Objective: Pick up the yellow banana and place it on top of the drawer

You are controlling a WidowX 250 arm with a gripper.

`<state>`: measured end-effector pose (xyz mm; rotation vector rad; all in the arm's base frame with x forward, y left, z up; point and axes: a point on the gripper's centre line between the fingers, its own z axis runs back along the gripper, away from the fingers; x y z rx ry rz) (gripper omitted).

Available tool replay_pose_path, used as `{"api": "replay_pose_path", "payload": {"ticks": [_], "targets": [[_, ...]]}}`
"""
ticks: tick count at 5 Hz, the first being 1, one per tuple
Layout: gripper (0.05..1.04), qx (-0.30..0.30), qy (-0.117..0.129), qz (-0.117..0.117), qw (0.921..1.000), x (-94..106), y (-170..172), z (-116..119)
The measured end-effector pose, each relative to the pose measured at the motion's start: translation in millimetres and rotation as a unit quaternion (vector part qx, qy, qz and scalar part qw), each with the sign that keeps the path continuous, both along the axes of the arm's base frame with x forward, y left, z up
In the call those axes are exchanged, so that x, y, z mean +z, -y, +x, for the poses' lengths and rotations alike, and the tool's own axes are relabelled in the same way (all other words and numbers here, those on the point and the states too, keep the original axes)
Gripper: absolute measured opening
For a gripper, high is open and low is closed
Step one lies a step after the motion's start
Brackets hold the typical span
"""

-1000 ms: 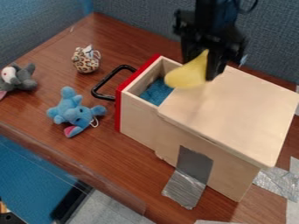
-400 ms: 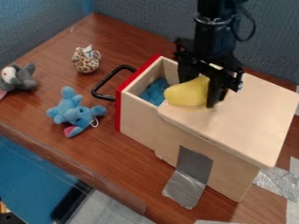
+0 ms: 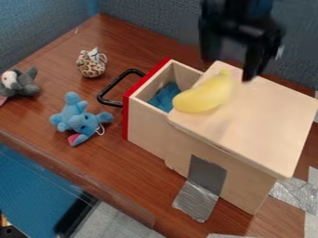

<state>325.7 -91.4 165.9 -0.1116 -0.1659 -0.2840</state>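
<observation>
Above the back edge of the box hangs the black gripper [image 3: 227, 69], its two fingers apart and nothing between them. The yellow banana [image 3: 203, 95] lies on the wooden top of the drawer box [image 3: 264, 121], at the top's left edge beside the opening. It is below and to the left of the gripper, not held. The drawer [image 3: 146, 122] with its red front is pulled out to the left, and a blue cloth-like thing [image 3: 165, 96] lies inside it.
A black handle [image 3: 110, 88] sticks out from the drawer front. On the brown table [image 3: 112, 172] stand a blue plush [image 3: 79, 118], a leopard-spotted toy [image 3: 91, 65] and a grey plush [image 3: 23, 83]. Silver tape [image 3: 196, 200] holds the box's near side.
The gripper came down with the banana onto the box top, let go of it, and has risen up and to the right. The banana stays on the top.
</observation>
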Motion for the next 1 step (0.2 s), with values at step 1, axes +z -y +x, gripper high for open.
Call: {"api": "replay_pose_path", "payload": {"ticks": [1], "targets": [[1.001, 0.015, 0.009, 0.019, 0.9997, 18.7, -9.2, -5.4]]}}
